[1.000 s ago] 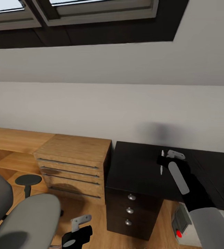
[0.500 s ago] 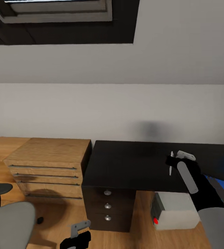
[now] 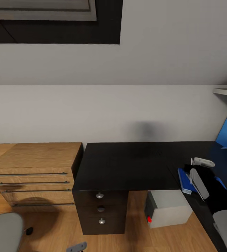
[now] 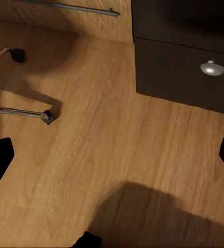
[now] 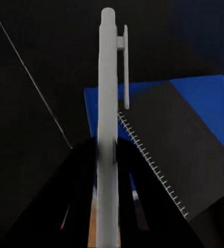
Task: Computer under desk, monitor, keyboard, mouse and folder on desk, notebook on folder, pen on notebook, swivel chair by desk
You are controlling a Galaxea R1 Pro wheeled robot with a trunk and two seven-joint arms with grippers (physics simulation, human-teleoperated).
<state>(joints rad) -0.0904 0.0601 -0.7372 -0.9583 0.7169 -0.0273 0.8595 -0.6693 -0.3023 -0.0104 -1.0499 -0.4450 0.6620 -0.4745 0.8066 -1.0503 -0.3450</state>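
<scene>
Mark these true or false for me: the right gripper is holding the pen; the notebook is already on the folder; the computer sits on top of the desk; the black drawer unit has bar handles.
1. The right gripper holds the pen. True.
2. The notebook lies on the folder. True.
3. The computer sits on top of the desk. False: it stands on the floor under the desk.
4. The black drawer unit has bar handles. False: it has round silver knobs; the light-wood chest has bars.
</scene>
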